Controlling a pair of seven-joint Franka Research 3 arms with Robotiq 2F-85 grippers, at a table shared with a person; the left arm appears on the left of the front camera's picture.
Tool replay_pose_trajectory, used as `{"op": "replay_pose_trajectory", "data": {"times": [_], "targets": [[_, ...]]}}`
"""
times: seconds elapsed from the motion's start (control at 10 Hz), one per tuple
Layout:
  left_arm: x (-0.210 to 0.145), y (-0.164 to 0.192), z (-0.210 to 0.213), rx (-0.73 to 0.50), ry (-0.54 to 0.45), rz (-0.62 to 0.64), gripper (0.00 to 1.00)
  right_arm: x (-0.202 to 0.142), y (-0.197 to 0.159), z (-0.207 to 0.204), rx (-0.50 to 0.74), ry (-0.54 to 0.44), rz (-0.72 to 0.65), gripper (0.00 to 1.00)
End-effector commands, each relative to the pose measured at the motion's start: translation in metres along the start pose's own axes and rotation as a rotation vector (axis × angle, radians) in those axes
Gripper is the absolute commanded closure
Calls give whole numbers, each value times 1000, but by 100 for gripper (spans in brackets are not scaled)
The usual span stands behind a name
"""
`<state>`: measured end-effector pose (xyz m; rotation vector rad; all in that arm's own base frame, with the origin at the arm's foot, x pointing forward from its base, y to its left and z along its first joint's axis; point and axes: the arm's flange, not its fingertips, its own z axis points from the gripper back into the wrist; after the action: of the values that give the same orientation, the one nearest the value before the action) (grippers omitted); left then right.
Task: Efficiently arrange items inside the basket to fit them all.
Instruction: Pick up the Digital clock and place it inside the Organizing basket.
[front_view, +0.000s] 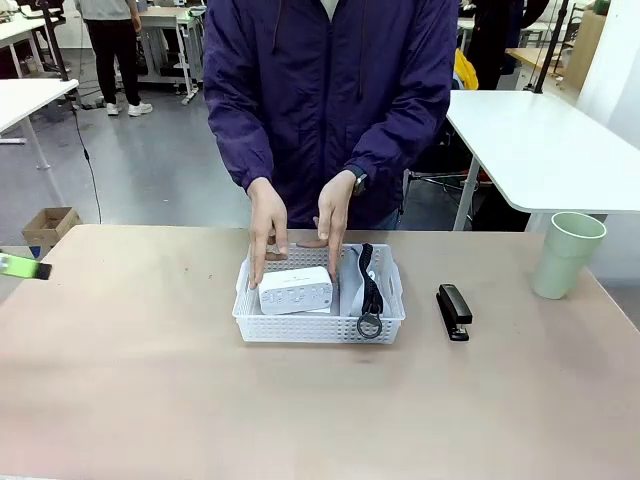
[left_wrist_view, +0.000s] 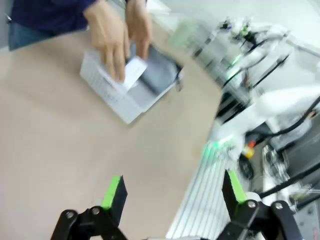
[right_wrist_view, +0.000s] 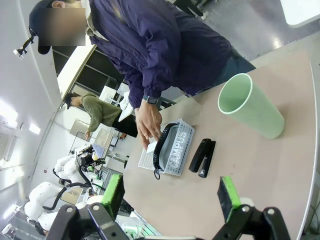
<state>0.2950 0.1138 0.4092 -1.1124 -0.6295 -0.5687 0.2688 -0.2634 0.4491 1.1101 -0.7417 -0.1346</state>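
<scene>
The white basket (front_view: 300, 327) stands mid-table. A person's two hands (front_view: 268, 225) press a white box (front_view: 295, 290) into its left part. The grey pouch (front_view: 352, 285) with its black strap lies along the right side. A black stapler (front_view: 453, 312) lies just right of the basket, and the pale green cup (front_view: 565, 255) stands upright at the far right. A green pad of my left gripper (front_view: 22, 266) shows at the table's left edge. In the left wrist view my left gripper (left_wrist_view: 174, 192) is open, far from the basket (left_wrist_view: 107, 92). My right gripper (right_wrist_view: 171, 192) is open, well short of the stapler (right_wrist_view: 202, 157), cup (right_wrist_view: 250, 107) and basket (right_wrist_view: 179, 150).
The person stands at the far edge behind the basket. Bare tabletop (front_view: 150, 380) spreads to the left and in front of the basket. White tables and a cardboard box (front_view: 48, 226) stand on the floor beyond.
</scene>
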Motion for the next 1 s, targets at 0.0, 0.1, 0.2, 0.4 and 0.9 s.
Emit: {"op": "replay_pose_trajectory", "data": {"times": [0.0, 0.1, 0.2, 0.4, 0.9], "targets": [[-25, 22, -6, -201, -178, 48, 0, 3, 0, 1, 19, -19, 28, 0], [-28, 39, -5, -252, -199, 70, 0, 3, 0, 1, 19, -19, 28, 0], [-17, 7, 8, -88, -102, 40, 0, 3, 0, 1, 19, -19, 28, 0], [-17, 7, 8, -88, -102, 40, 0, 3, 0, 1, 19, -19, 28, 0], [-17, 7, 8, -88, -102, 40, 0, 3, 0, 1, 19, -19, 28, 0]]}}
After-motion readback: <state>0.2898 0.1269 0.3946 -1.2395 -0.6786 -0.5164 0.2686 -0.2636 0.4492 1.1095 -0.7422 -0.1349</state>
